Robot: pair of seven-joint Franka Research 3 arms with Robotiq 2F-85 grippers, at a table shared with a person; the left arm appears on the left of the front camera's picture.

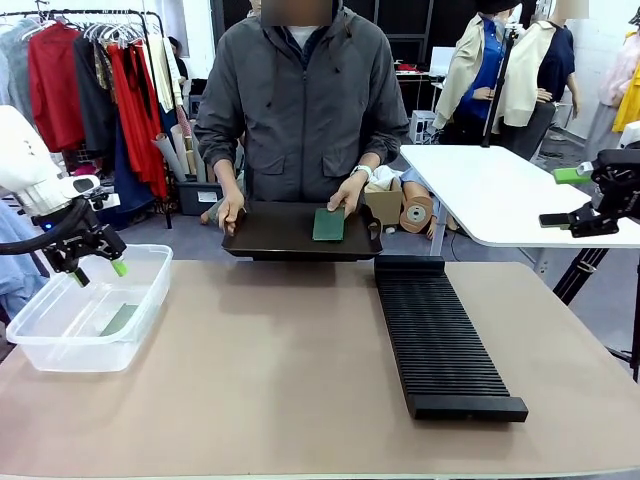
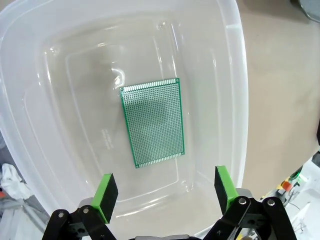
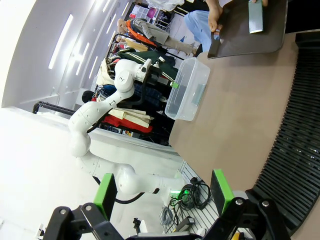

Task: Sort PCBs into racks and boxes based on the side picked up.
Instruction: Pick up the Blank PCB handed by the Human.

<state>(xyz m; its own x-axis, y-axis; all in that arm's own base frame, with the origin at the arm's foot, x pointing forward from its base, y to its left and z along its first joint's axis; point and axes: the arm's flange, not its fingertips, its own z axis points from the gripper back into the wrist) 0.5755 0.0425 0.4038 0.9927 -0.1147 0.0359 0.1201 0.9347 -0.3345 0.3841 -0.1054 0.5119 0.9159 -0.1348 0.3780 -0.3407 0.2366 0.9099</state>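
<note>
One PCB (image 2: pixel 152 122) lies silver-pad side up in the single clear tub (image 2: pixel 235 100), beneath the wide-open, empty left pincer (image 2: pixel 165 187). A second PCB (image 1: pixel 328 224) lies on the one black tray (image 1: pixel 275 235) the person holds. The right pincer (image 1: pixel 565 197) gapes empty, right of the lone slotted rack (image 1: pixel 440 340).

PCBs: two, first PCB (image 1: pixel 328 224) left-middle, second PCB centre of frame. Clear tub (image 1: pixel 70 356): one. Slotted rack (image 1: pixel 440 340): one. Black tray (image 1: pixel 270 230): one.
</note>
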